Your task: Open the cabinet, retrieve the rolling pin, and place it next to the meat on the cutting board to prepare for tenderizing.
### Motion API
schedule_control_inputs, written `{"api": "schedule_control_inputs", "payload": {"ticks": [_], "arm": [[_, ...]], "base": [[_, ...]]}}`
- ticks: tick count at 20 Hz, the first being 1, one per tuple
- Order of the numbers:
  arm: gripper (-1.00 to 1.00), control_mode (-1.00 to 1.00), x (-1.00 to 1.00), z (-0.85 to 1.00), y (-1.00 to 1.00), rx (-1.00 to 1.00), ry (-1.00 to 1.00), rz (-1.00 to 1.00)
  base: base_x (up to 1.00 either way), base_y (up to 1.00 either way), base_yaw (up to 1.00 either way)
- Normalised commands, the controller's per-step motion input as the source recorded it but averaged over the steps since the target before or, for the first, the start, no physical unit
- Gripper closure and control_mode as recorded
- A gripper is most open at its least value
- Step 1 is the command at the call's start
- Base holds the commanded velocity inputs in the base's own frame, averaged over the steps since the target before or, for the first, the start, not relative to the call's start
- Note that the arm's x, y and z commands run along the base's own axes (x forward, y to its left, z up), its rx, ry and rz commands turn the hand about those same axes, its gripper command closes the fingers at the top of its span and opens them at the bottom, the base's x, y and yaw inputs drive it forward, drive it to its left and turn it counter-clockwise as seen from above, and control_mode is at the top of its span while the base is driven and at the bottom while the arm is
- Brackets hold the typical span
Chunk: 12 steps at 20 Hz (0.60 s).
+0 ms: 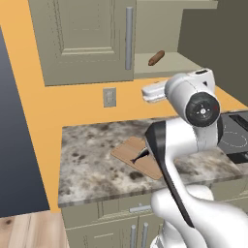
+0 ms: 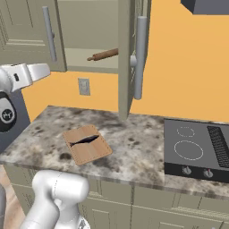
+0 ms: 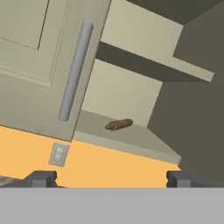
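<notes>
Spread wide, gripper (image 3: pixel 109 179) holds nothing. One pin (image 3: pixel 119 124) lies in the open cabinet (image 3: pixel 39 57). One meat strip (image 2: pixel 84 141) lies on one board (image 2: pixel 89 151).

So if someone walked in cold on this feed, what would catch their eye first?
Probably the grey-green wall cabinet with its right door swung open, and the small reddish-brown wooden rolling pin lying on its bottom shelf. Next, the light tan wooden cutting board on the speckled stone counter below, with the thin dark piece of meat on it. The open gripper points toward the shelf.
</notes>
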Motion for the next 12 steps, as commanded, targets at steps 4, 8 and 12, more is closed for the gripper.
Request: {"api": "schedule_control_inputs", "payload": {"ticks": [4,8,12], "arm": [[-1.0,-1.0,0.0,0.4,0.64,0.1,-0.03,0.07],[-1.0,-1.0,0.0,0.26,0.4,0.09,-0.01,0.02],[-1.0,-1.0,0.0,0.03,0.24,0.08,0.0,0.0]], "base": [[0.0,0.0,0.0],[0.0,0.0,0.0],[0.0,0.0,0.0]]}}
